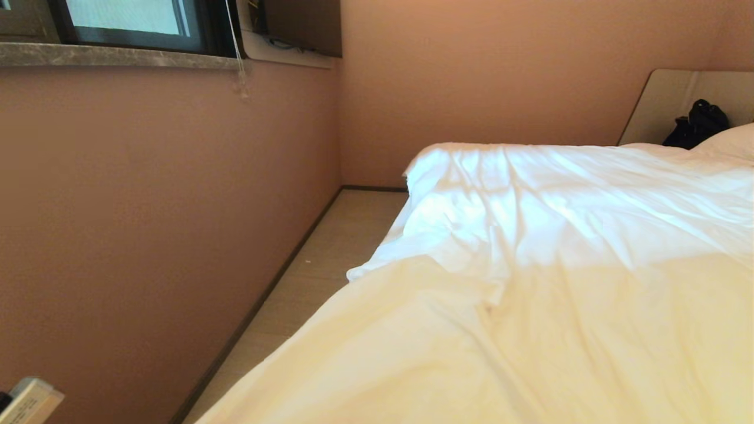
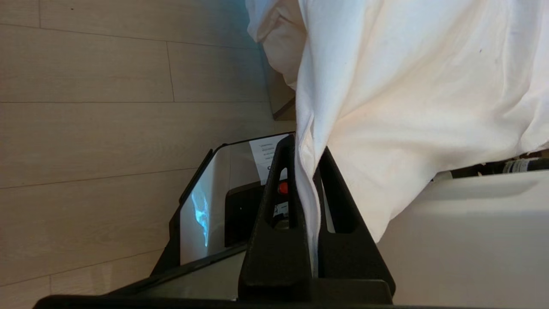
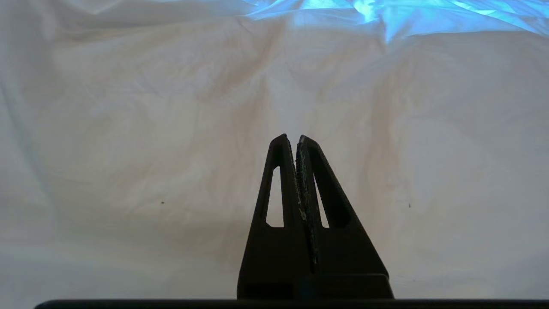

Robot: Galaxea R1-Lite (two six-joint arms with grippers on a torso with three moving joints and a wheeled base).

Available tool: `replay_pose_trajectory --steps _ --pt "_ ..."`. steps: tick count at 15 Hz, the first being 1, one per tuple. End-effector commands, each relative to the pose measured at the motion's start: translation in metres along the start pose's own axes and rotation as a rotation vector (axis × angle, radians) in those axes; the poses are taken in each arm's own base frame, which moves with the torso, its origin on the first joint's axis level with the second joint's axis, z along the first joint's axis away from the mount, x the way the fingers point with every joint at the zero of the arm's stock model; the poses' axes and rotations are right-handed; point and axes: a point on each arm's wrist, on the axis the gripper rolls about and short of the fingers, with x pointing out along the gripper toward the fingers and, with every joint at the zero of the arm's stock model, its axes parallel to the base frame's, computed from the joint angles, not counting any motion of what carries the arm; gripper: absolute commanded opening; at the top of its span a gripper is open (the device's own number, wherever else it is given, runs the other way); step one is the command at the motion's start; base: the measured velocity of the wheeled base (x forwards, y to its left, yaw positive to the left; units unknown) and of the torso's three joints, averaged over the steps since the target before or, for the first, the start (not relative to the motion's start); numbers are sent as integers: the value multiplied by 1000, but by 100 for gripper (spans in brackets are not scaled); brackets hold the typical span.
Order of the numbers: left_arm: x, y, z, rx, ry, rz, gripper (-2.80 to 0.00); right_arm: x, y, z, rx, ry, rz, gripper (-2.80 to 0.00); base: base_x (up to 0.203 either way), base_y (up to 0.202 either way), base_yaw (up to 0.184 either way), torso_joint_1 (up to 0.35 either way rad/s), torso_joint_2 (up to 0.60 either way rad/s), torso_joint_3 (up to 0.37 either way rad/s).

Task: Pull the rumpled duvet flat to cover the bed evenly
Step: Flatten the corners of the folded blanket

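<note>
Now left pincer clamps a thin duvet edge; fabric may slip free. Right pincer clenched, empty.

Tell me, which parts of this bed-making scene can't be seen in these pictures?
- Head view: the duvet covers the bed; a bit of the left arm shows at the bottom left corner; the right arm is outside the picture.
- Head view: the headboard is cut by the picture's edge; the dark thing against it is too small to name.
- Left wrist view: the left gripper is shut on cloth.
</note>
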Motion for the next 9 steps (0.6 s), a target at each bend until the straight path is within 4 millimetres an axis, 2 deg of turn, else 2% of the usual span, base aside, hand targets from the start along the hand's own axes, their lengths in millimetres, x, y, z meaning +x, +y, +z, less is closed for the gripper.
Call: replay_pose_trajectory --steps 1,9 --pt "-9 0 -5 5 -33 -20 -280 0 0 0 0 0 1 -280 0 0 0 0 0 0" --pt "-40 5 -29 11 -65 -41 -280 0 0 0 -1 0 1 -280 0 0 0 0 0 0"
